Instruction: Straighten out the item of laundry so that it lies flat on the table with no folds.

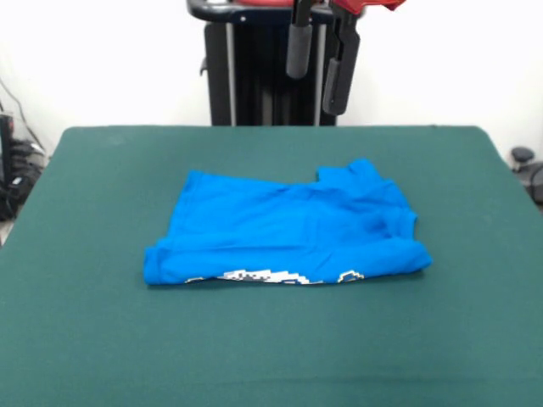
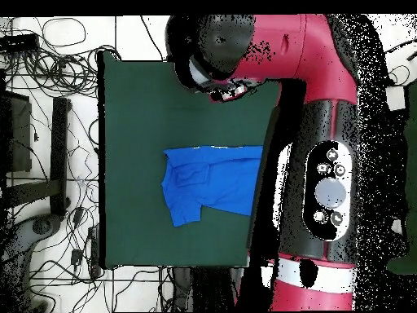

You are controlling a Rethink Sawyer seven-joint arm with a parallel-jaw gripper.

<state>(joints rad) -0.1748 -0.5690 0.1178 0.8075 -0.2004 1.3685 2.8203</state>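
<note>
Blue T-shirt [image 1: 288, 229], folded double mid-table [image 1: 85, 339], graphic edge peeking beneath near hem; pincer [image 1: 318, 64] raised behind, fingers apart, empty; top layer's far edge is best gripped alone and drawn toward the near side.

shirt [image 2: 210, 183]: blue, folded, mid-table | table [image 2: 138, 114]: green | arm [image 2: 326, 147]: red-black, covers the table's right side
</note>
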